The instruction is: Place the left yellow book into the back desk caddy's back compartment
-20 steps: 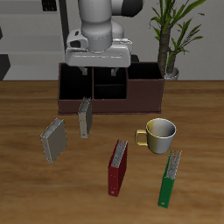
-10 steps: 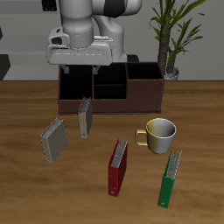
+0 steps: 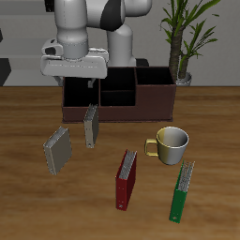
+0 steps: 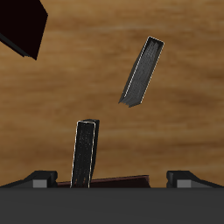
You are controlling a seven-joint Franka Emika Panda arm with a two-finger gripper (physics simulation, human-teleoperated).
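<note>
No readable text, labels, brand names, numbers or signs appear in either view. The book covers, the mug, the caddy and the robot's housing all show plain, unmarked surfaces, and the renders are too coarse to reveal any fine print.

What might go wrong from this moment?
1. Two near-identical slim grey-tan books stand close together: the left yellow book and its twin nearer the table's front. The open end effector may pick the wrong one.
2. The left yellow book stands close to the dark maroon back desk caddy; a finger may hit its front wall.
</note>
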